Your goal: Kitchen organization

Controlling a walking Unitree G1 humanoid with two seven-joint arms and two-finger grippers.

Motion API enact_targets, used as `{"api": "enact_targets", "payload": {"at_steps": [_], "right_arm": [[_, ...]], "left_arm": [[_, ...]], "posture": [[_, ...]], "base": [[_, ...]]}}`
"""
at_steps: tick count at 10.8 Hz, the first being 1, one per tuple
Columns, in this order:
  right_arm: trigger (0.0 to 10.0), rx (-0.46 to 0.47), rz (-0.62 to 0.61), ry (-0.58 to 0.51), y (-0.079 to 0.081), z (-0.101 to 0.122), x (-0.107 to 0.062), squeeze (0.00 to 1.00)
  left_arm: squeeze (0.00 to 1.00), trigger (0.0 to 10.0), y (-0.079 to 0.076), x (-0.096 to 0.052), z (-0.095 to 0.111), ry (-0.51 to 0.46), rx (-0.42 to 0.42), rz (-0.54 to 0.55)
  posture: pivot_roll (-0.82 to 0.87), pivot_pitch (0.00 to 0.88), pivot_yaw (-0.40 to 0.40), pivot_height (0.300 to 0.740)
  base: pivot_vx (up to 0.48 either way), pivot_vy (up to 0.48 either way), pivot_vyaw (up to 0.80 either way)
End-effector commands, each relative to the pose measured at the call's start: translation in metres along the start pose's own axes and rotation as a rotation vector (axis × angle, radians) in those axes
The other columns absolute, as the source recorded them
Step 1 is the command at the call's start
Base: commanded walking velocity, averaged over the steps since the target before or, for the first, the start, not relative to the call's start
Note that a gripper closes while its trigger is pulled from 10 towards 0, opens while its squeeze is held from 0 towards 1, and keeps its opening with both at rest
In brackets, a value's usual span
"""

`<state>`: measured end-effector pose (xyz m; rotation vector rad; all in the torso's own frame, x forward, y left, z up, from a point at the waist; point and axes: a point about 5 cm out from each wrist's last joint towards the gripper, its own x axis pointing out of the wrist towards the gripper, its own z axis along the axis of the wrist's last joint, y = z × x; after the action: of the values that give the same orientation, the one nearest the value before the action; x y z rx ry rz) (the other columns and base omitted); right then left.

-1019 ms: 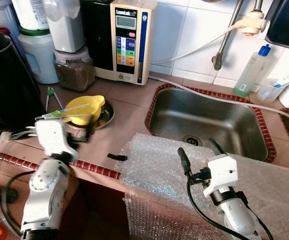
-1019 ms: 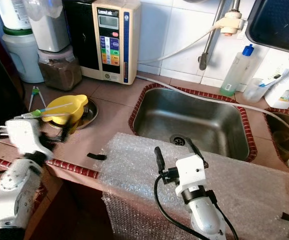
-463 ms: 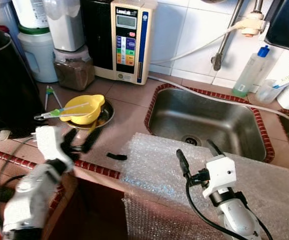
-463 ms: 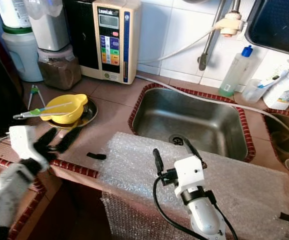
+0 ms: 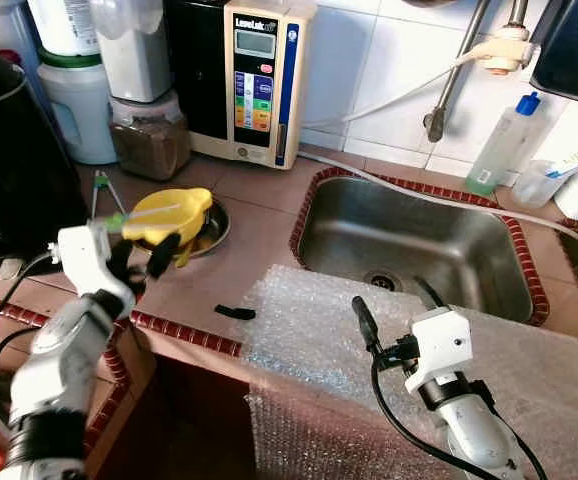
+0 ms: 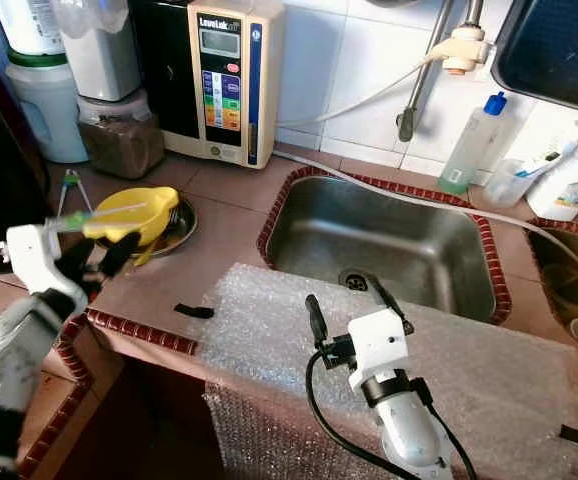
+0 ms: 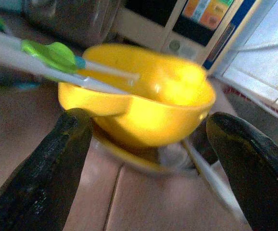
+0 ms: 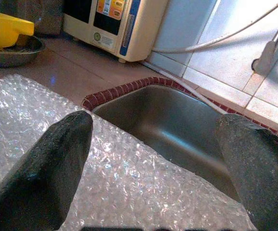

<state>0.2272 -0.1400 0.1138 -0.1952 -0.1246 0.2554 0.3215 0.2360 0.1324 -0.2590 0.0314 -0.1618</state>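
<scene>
Left gripper (image 5: pixel 141 262), at the left middle of the head view, has its fingers spread wide and points at the yellow bowl (image 5: pixel 172 215); nothing is between them. Right gripper (image 5: pixel 397 310), lower centre, is spread too and hovers over the bubble wrap (image 5: pixel 309 330), holding nothing.

From large to small: the sink (image 5: pixel 414 245) fills the right centre, its red tile rim (image 5: pixel 304 215) raised around it. Bubble wrap hangs over the counter's front edge, lower centre to lower right. A black kettle (image 5: pixel 14 170) stands at the left edge, the water machine (image 5: pixel 259 80) at the upper centre. The bowl sits in a steel dish (image 5: pixel 212 228) at centre left, with a white and green utensil (image 7: pixel 47 60) lying across its rim. A small black piece (image 5: pixel 234 312) lies on the counter near the wrap.

The step looks like the reach for the bowl. In the left wrist view the bowl lies ahead between the two fingers, not yet touched. Next the gripper should go forward and close on the rim without knocking the utensil off.

Room is tight on the left: the kettle is close beside the arm, and the red counter edging (image 5: pixel 184 335) runs just below it. The tile between dish and sink is open.
</scene>
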Motion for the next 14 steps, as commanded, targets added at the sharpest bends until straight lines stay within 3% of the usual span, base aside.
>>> {"api": "enact_targets", "payload": {"at_steps": [1,3,4,7,9,11,13,14], "right_arm": [[10.0,-0.013,0.001,-0.005,-0.002,0.002,-0.001,0.00],[10.0,-0.020,0.004,0.000,-0.002,0.001,-0.002,0.00],[10.0,-0.026,0.012,0.000,-0.001,0.001,-0.001,0.00],[10.0,0.016,0.072,-0.027,0.003,0.008,0.003,0.00],[10.0,0.070,0.132,-0.022,0.009,0.012,0.003,0.00],[10.0,0.068,0.143,-0.012,0.012,0.011,0.000,0.00],[10.0,0.067,0.176,0.004,0.017,0.009,-0.003,0.00],[10.0,0.051,0.181,0.005,0.017,0.010,-0.003,0.00]], "left_arm": [[0.00,10.0,-0.002,0.004,0.007,-0.027,0.042,0.000],[0.00,10.0,-0.017,0.002,0.025,-0.157,0.251,0.004],[0.00,10.0,-0.024,0.001,0.029,-0.211,0.305,0.027],[0.07,10.0,-0.006,0.001,0.011,-0.134,0.343,0.226],[0.00,10.0,0.000,0.004,0.001,-0.085,0.278,0.328],[0.00,10.0,-0.008,0.010,0.001,-0.095,0.234,0.314],[0.00,10.0,-0.016,0.024,0.002,-0.060,0.077,0.298],[0.00,10.0,-0.018,0.027,0.005,-0.065,0.060,0.285]], "posture": [[0.11,0.000,-0.065,0.740],[0.11,0.000,-0.071,0.740],[0.12,0.000,-0.074,0.740],[0.11,0.000,-0.070,0.740],[0.10,0.000,-0.062,0.740],[0.10,0.000,-0.057,0.740],[0.10,0.000,-0.055,0.740],[0.09,0.000,-0.052,0.740]], "base": [[0.000,0.000,0.00],[0.000,0.000,0.00],[0.000,0.000,0.00],[0.000,0.000,0.00],[0.000,0.000,0.00],[0.000,0.000,0.00],[0.000,0.000,0.00],[0.000,0.000,0.00]]}}
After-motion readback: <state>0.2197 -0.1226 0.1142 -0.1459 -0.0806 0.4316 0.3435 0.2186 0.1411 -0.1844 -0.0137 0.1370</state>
